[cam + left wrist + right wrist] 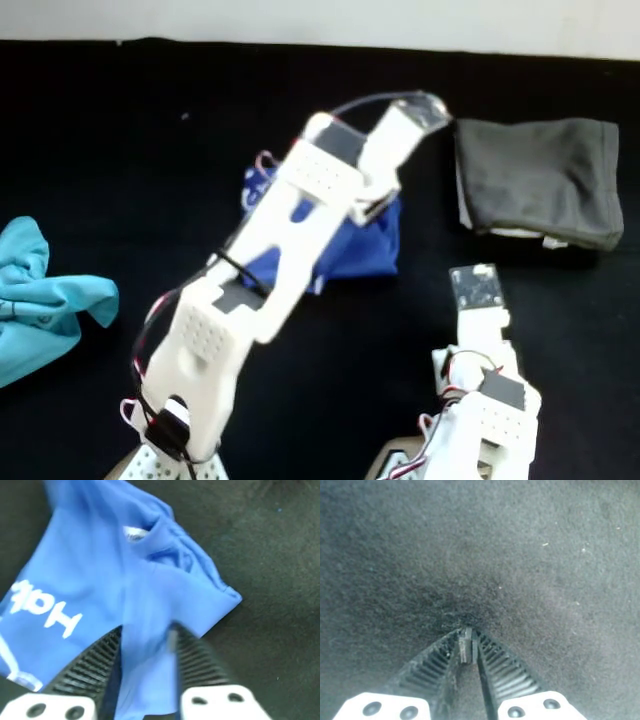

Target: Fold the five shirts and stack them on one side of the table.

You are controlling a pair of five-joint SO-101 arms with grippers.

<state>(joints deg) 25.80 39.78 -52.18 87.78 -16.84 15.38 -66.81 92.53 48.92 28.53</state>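
One blue shirt sits under the opening left gripper; once it is gripped, pull slowly, keeping the fold flat, while the right gripper is closed, empty.

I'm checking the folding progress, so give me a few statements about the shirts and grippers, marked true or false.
1. The left gripper is at the blue shirt. True.
2. The dark grey shirt lies crumpled at the table's left edge. False: it lies folded at the far right. The crumpled one on the left is the teal shirt.
3. The right gripper is shut over bare black table. True.
4. The blue shirt is stacked on the dark grey shirt. False: they lie apart, with table between them.
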